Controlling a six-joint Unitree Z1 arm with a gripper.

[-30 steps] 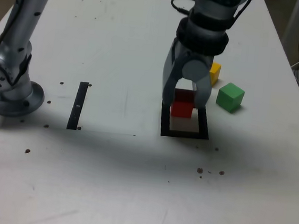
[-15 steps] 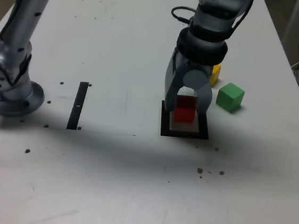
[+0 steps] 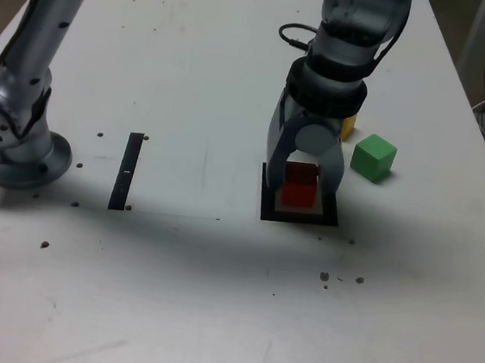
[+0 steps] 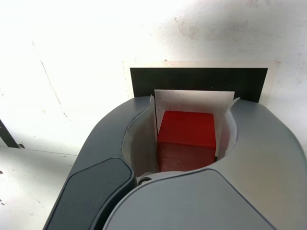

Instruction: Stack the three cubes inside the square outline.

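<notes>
The red cube (image 3: 299,188) rests on the white centre of the square outline (image 3: 266,211). My gripper (image 3: 302,186) stands low over it, one finger on each side. In the wrist view the red cube (image 4: 186,139) sits between the jaws with a thin gap on either side. There the gripper (image 4: 191,114) is slightly open and the outline's black frame (image 4: 196,79) shows beyond the cube. The green cube (image 3: 373,157) lies on the table to the exterior view's right of the outline. The yellow cube (image 3: 348,126) sits behind it, partly hidden by the gripper.
A narrow black strip (image 3: 126,171) lies on the white table at the exterior view's left. Further left, the arm's base (image 3: 15,156) stands near the table edge. Small dark specks dot the table's front. Cables hang off the right side.
The gripper came down with the red cube until it sat inside the outline. Its jaws have since parted a little from the cube's sides.
</notes>
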